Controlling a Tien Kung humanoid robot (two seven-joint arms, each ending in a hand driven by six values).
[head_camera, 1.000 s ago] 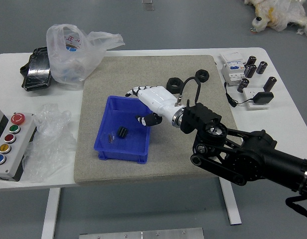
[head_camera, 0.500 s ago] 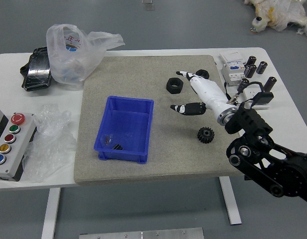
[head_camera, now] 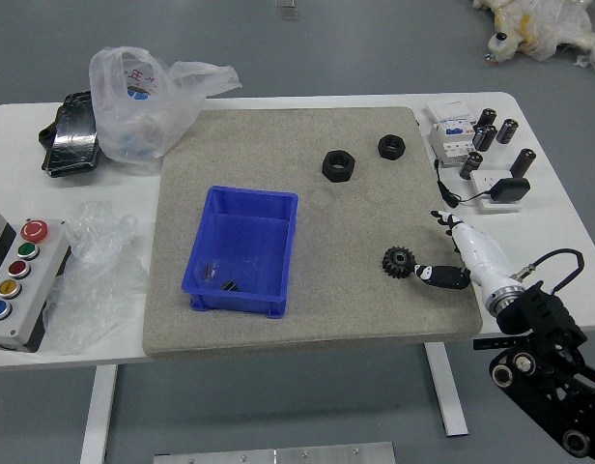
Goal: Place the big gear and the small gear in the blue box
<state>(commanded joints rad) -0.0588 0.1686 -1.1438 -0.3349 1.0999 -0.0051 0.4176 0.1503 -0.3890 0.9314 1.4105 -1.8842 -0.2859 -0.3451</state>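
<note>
Over the mat (head_camera: 346,227), the right hand (head_camera: 481,261) has neared the gear (head_camera: 398,262).

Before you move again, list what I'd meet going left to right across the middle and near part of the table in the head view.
Button box → blue box → nearer black nut → black gear → robot's right hand.
</note>
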